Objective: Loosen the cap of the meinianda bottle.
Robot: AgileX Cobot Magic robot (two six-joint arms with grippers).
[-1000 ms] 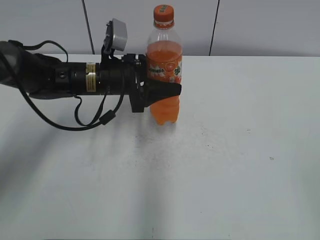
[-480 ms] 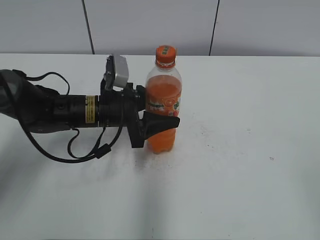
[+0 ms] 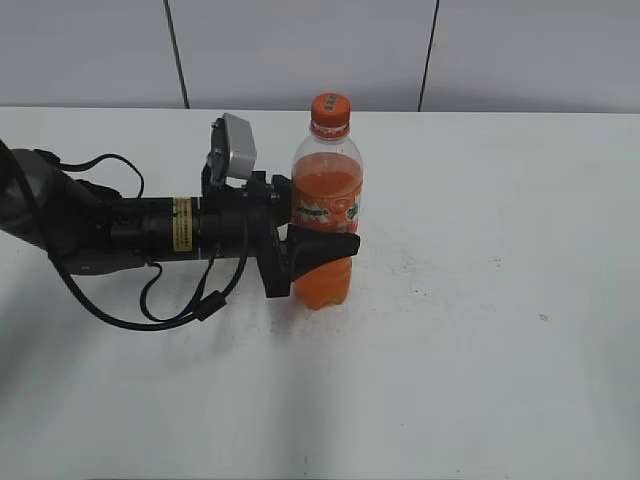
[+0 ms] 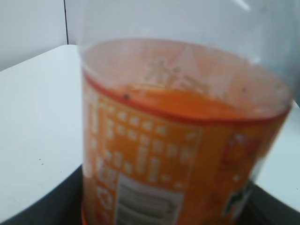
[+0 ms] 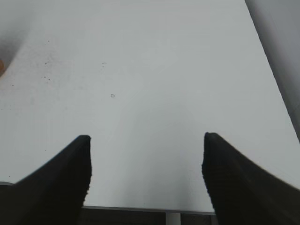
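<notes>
The meinianda bottle (image 3: 326, 220) stands upright on the white table, full of orange drink, with its orange cap (image 3: 330, 107) on top. My left gripper (image 3: 322, 248) reaches in from the left and is shut on the bottle's waist below the label. In the left wrist view the bottle (image 4: 183, 140) fills the frame, with black fingers at both lower corners. My right gripper (image 5: 146, 154) is open and empty over bare table; it does not show in the exterior view.
The white table (image 3: 480, 330) stretches wide around the bottle. A grey panelled wall (image 3: 300, 50) runs behind its far edge. The left arm's black cable (image 3: 150, 310) hangs in a loop below the arm. The right wrist view shows the table's edge (image 5: 272, 93) at the right.
My left gripper carried the bottle down and towards the front of the table over the past second. In the last half second it has barely moved.
</notes>
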